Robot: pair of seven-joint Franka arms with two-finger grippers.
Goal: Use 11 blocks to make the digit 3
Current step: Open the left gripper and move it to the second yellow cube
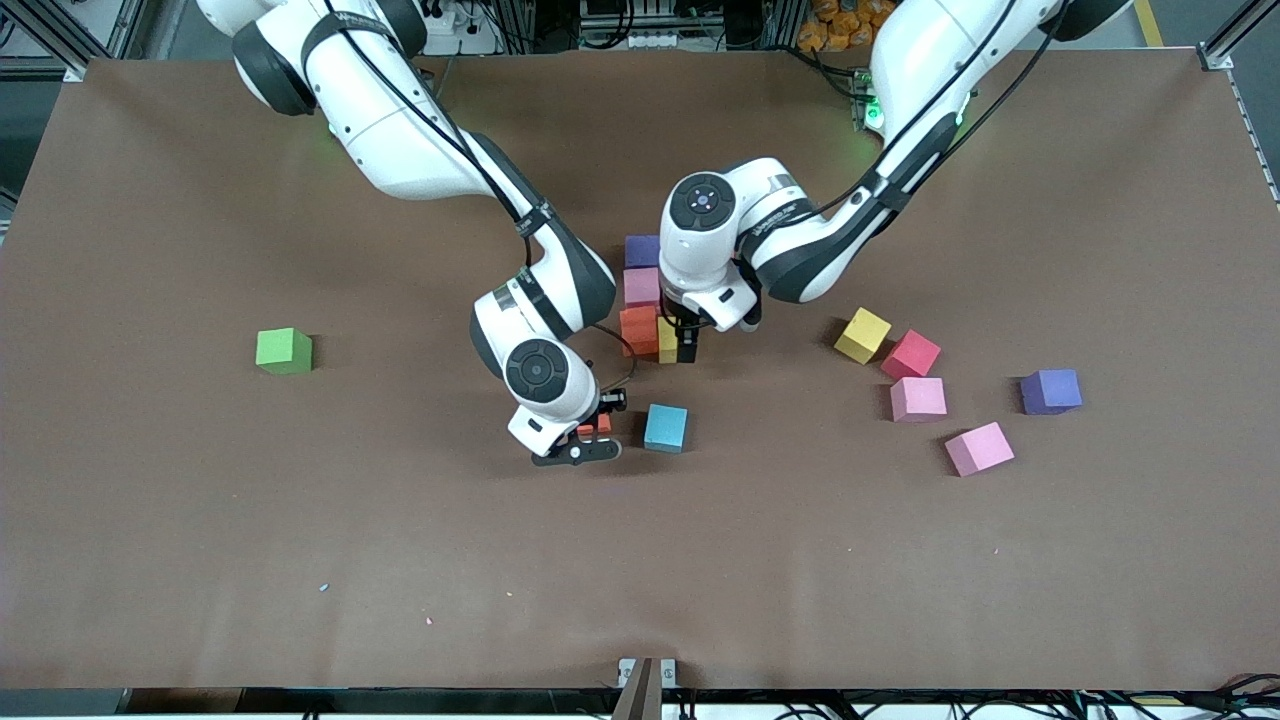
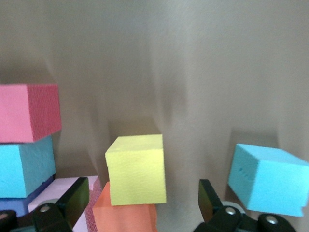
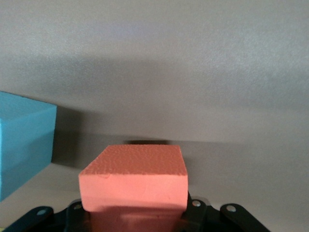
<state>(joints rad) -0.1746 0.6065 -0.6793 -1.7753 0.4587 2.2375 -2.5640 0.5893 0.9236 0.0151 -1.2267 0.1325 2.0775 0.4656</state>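
My right gripper [image 1: 590,436] [image 3: 134,215] is shut on an orange-red block [image 1: 597,424] [image 3: 135,181], low over the table beside a light blue block [image 1: 665,428] [image 3: 21,145]. My left gripper [image 1: 685,347] [image 2: 142,205] is open, its fingers [image 2: 72,198] astride a yellow block [image 1: 667,340] [image 2: 136,169] without touching it. That yellow block sits against an orange block [image 1: 638,330] [image 2: 125,215], the nearest of a row with a pink block [image 1: 642,287] and a purple block [image 1: 642,251]. The left wrist view also shows a pink block [image 2: 29,112] and a light blue block [image 2: 24,166] together.
Loose blocks lie toward the left arm's end: yellow [image 1: 862,335], red [image 1: 910,354], pink [image 1: 918,398], another pink [image 1: 979,448] and purple [image 1: 1051,391]. A green cube [image 1: 284,351] sits alone toward the right arm's end.
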